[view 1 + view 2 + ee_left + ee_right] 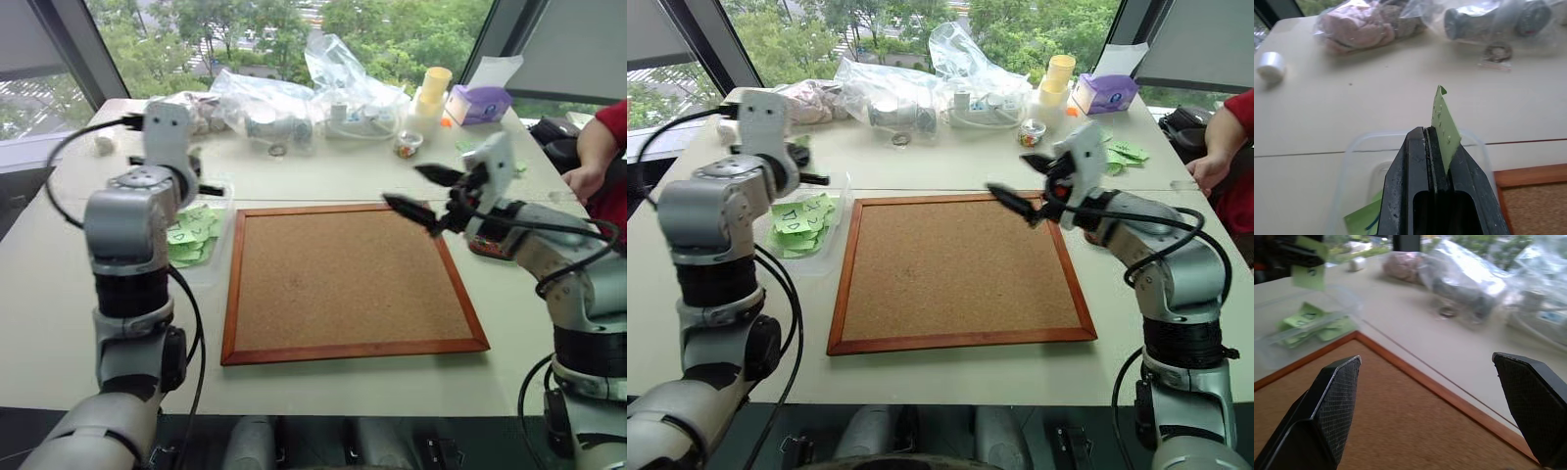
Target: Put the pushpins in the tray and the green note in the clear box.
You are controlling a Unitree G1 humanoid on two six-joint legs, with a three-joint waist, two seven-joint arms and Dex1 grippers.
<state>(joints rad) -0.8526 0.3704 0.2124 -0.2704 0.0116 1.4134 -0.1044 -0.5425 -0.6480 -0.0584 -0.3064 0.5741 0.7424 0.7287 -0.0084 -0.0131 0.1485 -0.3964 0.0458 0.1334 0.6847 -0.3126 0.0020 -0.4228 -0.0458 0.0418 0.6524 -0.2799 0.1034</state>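
Pinched edge-on between the closed black fingers of the left gripper (1434, 161), the green note (1444, 128) stood upright above the clear box (1359, 147), its top corner curled over. That box sat on the table just beside the left edge of the cork board (348, 279), and several other light-green notes (801, 220) lay flat inside it. Raised from the elbow, the left arm held its wrist high over the box with the gripper pointing forward and slightly down. Across the board, the right gripper (428, 196) hovered above the far right corner — its two fingers spread wide and holding nothing, aimed toward the left. Partly hidden behind the right forearm, the tray (490, 245) rested on the table just off the board's right edge; no pushpins could be made out there. Clear plastic bags (284, 103) lined the far edge of the table, leaving a bare strip between them and the board, and a person's hand (585, 181) rested at the right edge.
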